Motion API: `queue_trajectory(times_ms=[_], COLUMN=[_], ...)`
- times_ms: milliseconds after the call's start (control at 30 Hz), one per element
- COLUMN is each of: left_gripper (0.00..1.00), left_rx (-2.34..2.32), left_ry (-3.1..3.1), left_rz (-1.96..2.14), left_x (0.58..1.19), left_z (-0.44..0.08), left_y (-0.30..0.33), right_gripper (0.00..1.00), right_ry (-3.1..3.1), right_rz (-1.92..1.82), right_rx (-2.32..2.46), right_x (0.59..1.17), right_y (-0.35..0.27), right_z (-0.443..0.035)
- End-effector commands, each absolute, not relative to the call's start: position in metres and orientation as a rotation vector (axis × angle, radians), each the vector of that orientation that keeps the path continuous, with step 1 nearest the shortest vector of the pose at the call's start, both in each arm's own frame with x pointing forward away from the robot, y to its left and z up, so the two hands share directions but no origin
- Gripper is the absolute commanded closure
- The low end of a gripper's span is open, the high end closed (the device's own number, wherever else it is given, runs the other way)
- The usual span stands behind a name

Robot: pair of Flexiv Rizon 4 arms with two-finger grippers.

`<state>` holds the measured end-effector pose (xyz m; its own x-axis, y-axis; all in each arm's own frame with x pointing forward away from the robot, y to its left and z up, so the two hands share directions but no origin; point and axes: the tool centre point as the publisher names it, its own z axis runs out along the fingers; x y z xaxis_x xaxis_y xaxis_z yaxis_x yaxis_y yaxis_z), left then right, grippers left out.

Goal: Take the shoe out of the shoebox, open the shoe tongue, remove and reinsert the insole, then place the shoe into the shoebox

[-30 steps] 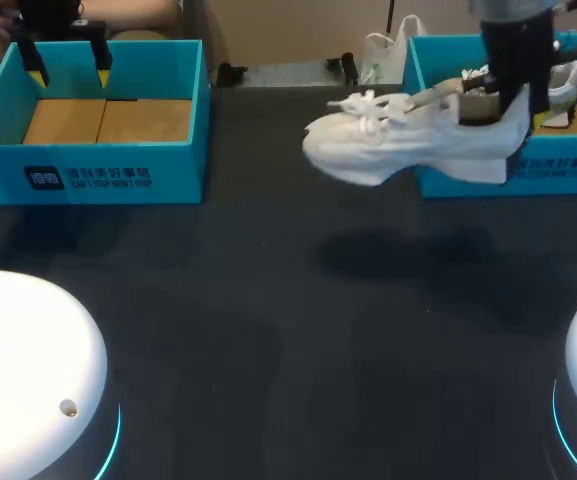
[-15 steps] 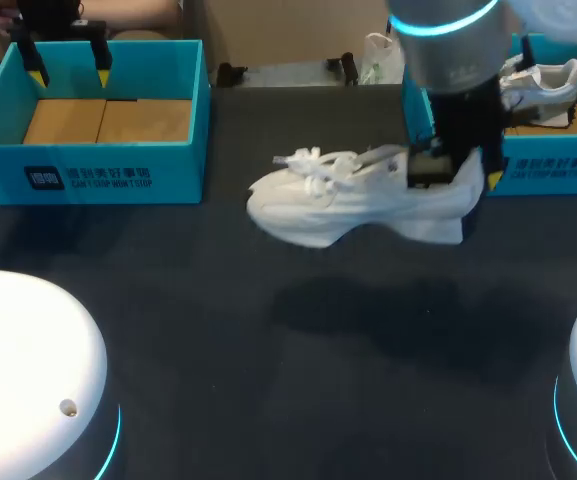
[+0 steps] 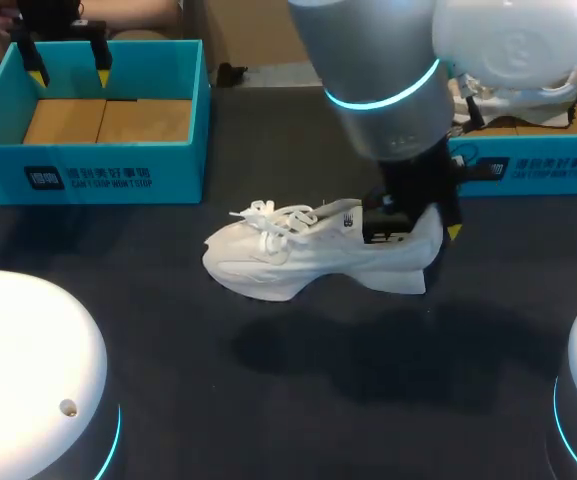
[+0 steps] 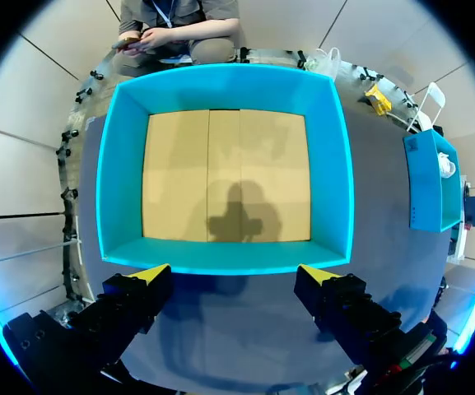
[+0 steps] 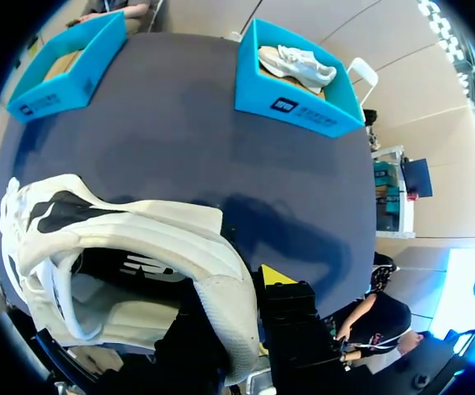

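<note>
Two teal shoeboxes stand on the dark worktop [image 3: 268, 420]: the left shoebox [image 3: 88, 180] at ten o'clock and the right shoebox [image 3: 538, 170] at two o'clock. Two white shoes show. One shoe [image 3: 288, 260] hangs above the middle, toe toward nine o'clock, with the right pincer [image 3: 418, 228] clamped on its heel. The second shoe [image 5: 299, 62] lies in the right shoebox. The left pincer [image 4: 237, 276] hovers over the left shoebox, fingers apart, holding nothing.

The worktop's [image 3: 268, 400] middle is blocked by the white shoe [image 3: 298, 255] and the right arm [image 3: 378, 70]. Bare room is left in front and beside the left shoebox [image 3: 98, 170].
</note>
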<state>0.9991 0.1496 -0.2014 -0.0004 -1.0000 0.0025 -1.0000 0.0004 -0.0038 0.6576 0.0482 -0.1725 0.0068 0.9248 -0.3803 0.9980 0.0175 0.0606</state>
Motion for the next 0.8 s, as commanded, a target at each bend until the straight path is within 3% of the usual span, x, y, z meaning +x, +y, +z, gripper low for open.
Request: queue_trajectory(times_ms=[33, 667, 800], left_gripper=[0.0, 0.0, 0.0], left_rx=[-2.221, -2.221, -2.221], left_ry=[2.221, 2.221, 2.221], left_rz=[-0.004, -0.004, -0.004], left_x=[0.999, 0.999, 0.999], left_z=[-0.201, -0.201, -0.201], left_y=[0.15, 0.15, 0.15], right_gripper=[1.0, 1.0, 1.0], right_ry=[1.985, 1.985, 2.01], right_rz=[-0.336, -0.336, -0.346], right_rx=[1.977, 1.977, 1.942], right_x=[0.66, 0.66, 0.657], right_y=[0.051, 0.051, 0.055], right_z=[-0.171, -0.171, -0.192])
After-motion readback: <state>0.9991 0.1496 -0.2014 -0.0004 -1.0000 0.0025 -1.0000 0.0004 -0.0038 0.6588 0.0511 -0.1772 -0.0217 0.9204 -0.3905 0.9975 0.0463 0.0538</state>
